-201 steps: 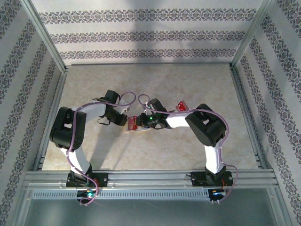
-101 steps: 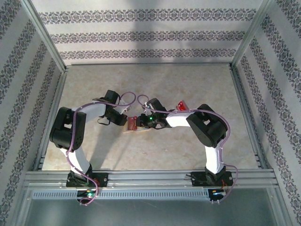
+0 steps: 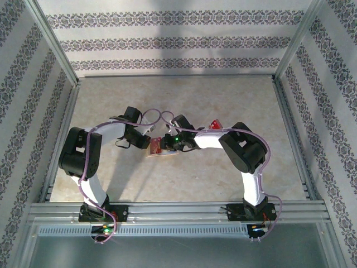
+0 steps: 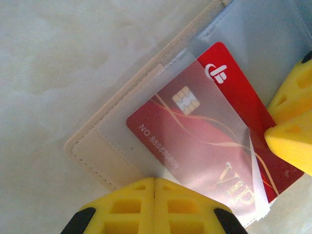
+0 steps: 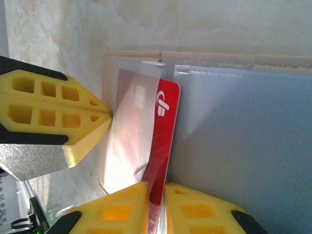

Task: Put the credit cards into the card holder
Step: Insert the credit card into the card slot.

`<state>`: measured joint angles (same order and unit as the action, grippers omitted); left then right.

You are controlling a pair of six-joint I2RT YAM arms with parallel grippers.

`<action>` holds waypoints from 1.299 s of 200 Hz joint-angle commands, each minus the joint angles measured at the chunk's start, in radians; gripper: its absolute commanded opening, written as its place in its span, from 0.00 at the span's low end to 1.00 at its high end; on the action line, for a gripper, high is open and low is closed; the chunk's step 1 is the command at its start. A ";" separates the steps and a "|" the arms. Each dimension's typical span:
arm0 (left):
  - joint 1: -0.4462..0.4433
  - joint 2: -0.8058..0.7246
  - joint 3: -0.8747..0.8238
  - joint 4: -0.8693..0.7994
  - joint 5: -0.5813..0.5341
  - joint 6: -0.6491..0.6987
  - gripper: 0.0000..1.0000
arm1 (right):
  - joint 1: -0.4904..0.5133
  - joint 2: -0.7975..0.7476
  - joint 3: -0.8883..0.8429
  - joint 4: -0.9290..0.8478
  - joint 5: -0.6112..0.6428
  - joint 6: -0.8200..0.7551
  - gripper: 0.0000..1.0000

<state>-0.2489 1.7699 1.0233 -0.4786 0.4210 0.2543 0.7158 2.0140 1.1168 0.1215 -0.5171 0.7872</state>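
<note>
Red card point(image 4: 195, 141) sits roughly half inside the clear sleeve point(image 4: 119, 141) of the wallet point(image 4: 80, 146), which lies open btwn the two arms. Right gripper point(image 5: 156, 191) is part open at the card's outer end. Left gripper point(image 4: 154, 187) has its jaws pressed together, tip at the wallet's edge, prob. pinning it. You want the card flat & square to the sleeve mouth: push slow and don't let the wallet slide. One sleeve corner curls up nr the right fingers, so watch it. Can't tell how deep the pocket runs. Spare cards point(image 3: 216, 124) right of the wallet are part hidden by the arm, so no count.
</note>
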 commanded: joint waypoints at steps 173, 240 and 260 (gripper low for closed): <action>0.043 0.010 -0.056 0.046 -0.017 0.003 0.00 | 0.022 0.063 0.063 -0.082 0.006 -0.056 0.16; 0.043 0.020 -0.046 0.042 -0.018 0.002 0.00 | 0.036 0.081 0.112 -0.143 0.009 -0.083 0.19; 0.043 0.010 -0.045 0.040 -0.026 0.000 0.00 | 0.034 0.054 0.107 -0.172 0.014 -0.095 0.22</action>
<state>-0.2081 1.7515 0.9821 -0.4583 0.4042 0.2577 0.7357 2.0586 1.2152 0.0204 -0.5194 0.7319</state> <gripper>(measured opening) 0.049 0.202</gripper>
